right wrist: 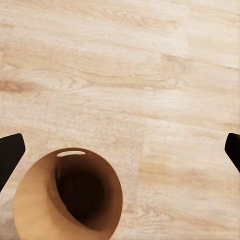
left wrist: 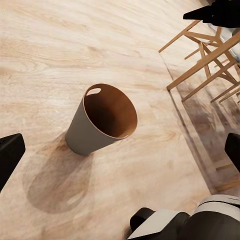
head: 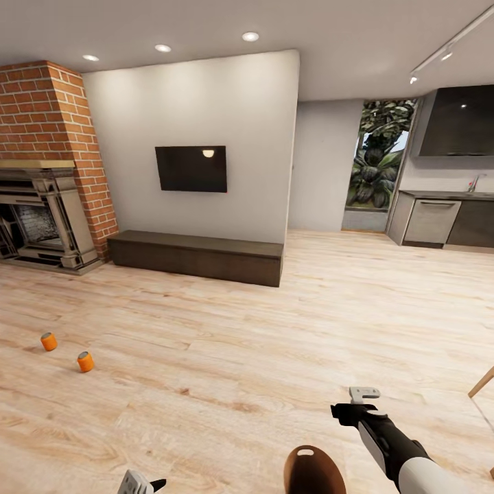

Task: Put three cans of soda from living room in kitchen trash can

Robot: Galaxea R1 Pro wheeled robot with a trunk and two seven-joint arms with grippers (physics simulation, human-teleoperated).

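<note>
Head view: two orange soda cans [head: 66, 351] on the floor [head: 274, 343], lower left of frame, well apart from both grippers. Prob light, stiff, slick; grip mid-body. Right gripper [head: 358, 403] empty, lower right.

Left wrist: trash can [left wrist: 102, 119] at centre, upright; jaws wide open, holding nothing.

Right wrist: bin rim lower left; jaws wide open, empty.

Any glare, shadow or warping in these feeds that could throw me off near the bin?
Head view: wide-angle warping bends the walls, and a ceiling light glints on the TV. Left wrist view: the trash can casts a soft shadow on the floor. Right wrist view: the bin's inside is dark.
</note>
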